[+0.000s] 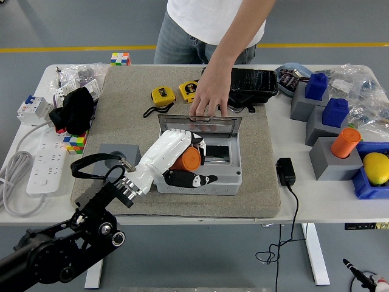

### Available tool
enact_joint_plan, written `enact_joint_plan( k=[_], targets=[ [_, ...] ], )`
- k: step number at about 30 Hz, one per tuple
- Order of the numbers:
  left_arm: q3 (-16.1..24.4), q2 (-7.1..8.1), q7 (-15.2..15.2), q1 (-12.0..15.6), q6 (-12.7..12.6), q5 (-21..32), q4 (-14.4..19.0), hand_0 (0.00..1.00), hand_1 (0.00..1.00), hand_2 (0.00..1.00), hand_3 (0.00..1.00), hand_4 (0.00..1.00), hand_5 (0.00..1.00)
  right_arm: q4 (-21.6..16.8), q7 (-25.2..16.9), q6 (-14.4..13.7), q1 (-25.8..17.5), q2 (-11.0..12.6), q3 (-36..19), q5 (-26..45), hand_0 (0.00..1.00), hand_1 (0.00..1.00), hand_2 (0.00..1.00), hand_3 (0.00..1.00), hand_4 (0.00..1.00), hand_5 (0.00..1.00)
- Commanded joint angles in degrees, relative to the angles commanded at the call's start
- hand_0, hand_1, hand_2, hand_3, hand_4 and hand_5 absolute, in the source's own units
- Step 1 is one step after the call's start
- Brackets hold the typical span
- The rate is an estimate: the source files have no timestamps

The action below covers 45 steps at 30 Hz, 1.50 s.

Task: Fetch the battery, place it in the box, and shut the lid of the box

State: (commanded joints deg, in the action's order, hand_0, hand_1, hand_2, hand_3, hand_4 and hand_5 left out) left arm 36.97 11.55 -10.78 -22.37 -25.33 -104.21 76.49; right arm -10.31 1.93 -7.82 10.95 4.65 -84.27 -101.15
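battery [189, 159]: orange cylinder, lying roughly on its side, tilted, at the centre of the frame; grasped by the left hand [182, 164] and held over the open top of the box, left part of the opening.
box [199, 180]: light grey plastic enclosure with a dark rectangular opening, resting on a beige mat on the tabletop, centre of the frame.
lid [200, 126]: clear smoky panel, hinged at the box's far edge, standing up open; a person's hand [209, 100] rests its fingertips on its top edge.

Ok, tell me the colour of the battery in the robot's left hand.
Orange; the battery shows best in the head view, over the grey box.
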Motion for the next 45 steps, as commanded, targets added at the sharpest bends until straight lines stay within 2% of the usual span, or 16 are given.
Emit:
enact_joint_plan(
  k=[5, 11, 22, 33, 41, 45],
  targets=[
    [-0.19, -1.02, -0.71, -0.99, -0.35, 1.47, -1.66, 0.022, 0.002, 0.006, 0.002, 0.807, 0.215, 0.00, -0.01, -0.05, 0.17, -0.02, 0.08, 0.11, 0.943, 0.920, 0.842, 0.823, 0.998, 0.998],
    [-0.44, -2.43, -1.33, -3.18, -0.65, 3.22, -5.02, 0.022, 0.002, 0.006, 0.002, 0.805, 0.218, 0.00, 0.07, -0.07, 0.32, -0.01, -0.32, -0.23, 0.943, 0.920, 0.842, 0.823, 0.998, 0.998],
    [-1.32, -5.06, -3.13, -5.60, -1.71, 5.61, -10.94, 0.022, 0.002, 0.006, 0.002, 0.798, 0.225, 0.00, 0.10, -0.08, 0.37, -0.15, -0.16, -0.14, 0.942, 0.920, 0.842, 0.821, 0.998, 0.998],
    [-0.77, -6.69, -3.27, -8.04, -1.66, 5.63, -14.03, 0.022, 0.002, 0.007, 0.002, 0.796, 0.227, 0.00, 0.14, -0.06, 0.47, -0.08, -0.39, -0.35, 0.942, 0.919, 0.842, 0.821, 0.998, 0.998],
    [-2.04, -8.02, -3.45, -8.70, -1.93, 5.55, -15.91, 0.023, 0.002, 0.008, 0.002, 0.796, 0.227, 0.00, 0.17, -0.02, 0.53, -0.11, -0.22, -0.26, 0.941, 0.920, 0.842, 0.822, 0.998, 0.998],
    [-2.29, -8.12, -4.23, -8.71, -2.31, 6.01, -16.34, 0.023, 0.002, 0.007, 0.002, 0.797, 0.226, 0.00, 0.20, 0.00, 0.54, -0.08, -0.20, -0.28, 0.941, 0.920, 0.841, 0.822, 0.998, 0.998]
  ],
)
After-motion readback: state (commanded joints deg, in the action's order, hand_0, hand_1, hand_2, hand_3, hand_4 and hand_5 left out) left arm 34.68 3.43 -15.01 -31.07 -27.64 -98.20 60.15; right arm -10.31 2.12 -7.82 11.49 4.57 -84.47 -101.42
